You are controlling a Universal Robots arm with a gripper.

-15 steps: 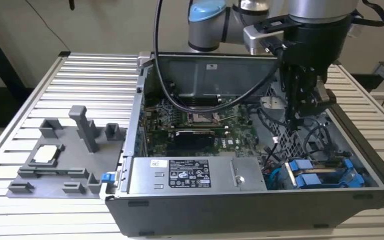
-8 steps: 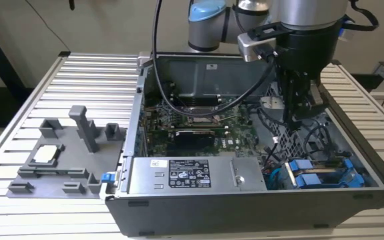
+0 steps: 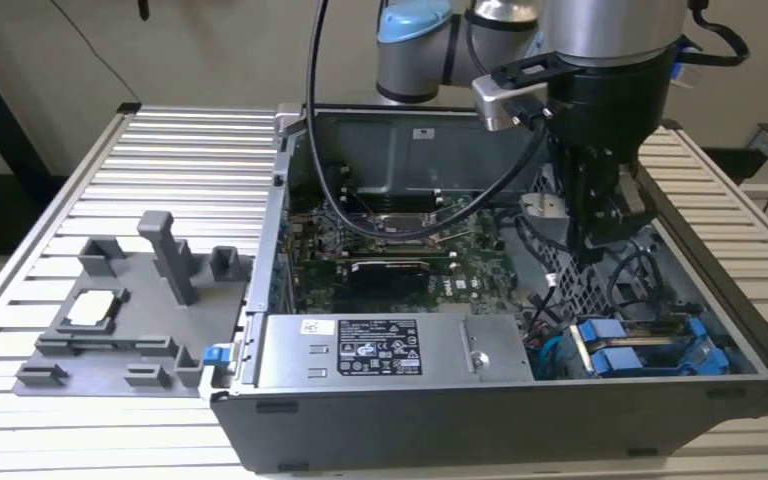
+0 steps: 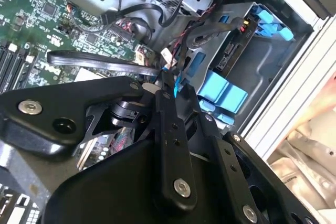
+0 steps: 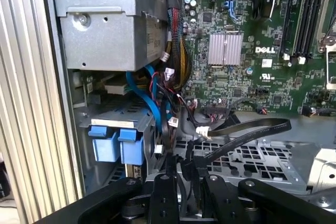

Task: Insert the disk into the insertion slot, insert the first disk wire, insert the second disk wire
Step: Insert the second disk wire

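In the exterior view, a big dark grey open computer case [image 3: 491,425] is seen on a ribbed silver metal table [image 3: 184,150]. A grey plastic tray with upright blocks [image 3: 117,320] is laid on the table at the exterior view's left, beside the case. Inside the case, a green circuit board [image 3: 398,245] is seen, and a grey metal box with a white label [image 3: 384,350] is set in front of it. The black gripper [image 3: 595,240] is lowered into the case, over the grey metal plate with holes behind the drive cage, the insertion slot [image 3: 560,275]. The disk in its bright blue plastic carrier [image 3: 638,355] is seated in that cage, near the case's front corner.

In the second wrist view, the gripper [image 4: 169,82] is seen with its fingers [image 4: 167,108] drawn close together. The end of a flat black wire [image 4: 100,60] is pinched between them. The disk's blue carrier [image 4: 223,93] is seen just past the fingertips, inside the grey cage [image 4: 262,61].

In the first wrist view, the gripper [image 5: 184,163] is again narrow, and the flat black wire [image 5: 252,129] is looped over the holed plate [image 5: 252,163] down to the fingers. The blue carrier [image 5: 115,142] is tucked into the cage, beside the gripper.
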